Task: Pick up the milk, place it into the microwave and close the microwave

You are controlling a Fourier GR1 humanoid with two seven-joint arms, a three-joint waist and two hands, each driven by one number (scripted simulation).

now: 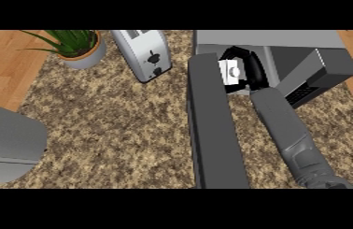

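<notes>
The milk [231,72] is a small white carton, held at the mouth of the microwave [269,39] at the upper right. My right hand [254,70] is curled round it, black fingers wrapping its top and right side, so only its front face shows. The grey right forearm [289,134] runs up from the lower right. The microwave's door [214,130] stands open, a long dark grey panel stretching toward me just left of the hand. My left hand does not show; only a grey rounded bulk [19,144] sits at the left edge.
A silver toaster [144,55] stands left of the open door. A potted green plant [77,46] sits at the upper left. The speckled brown counter [117,130] spreads between them, with a wooden surface [17,69] beyond its left edge.
</notes>
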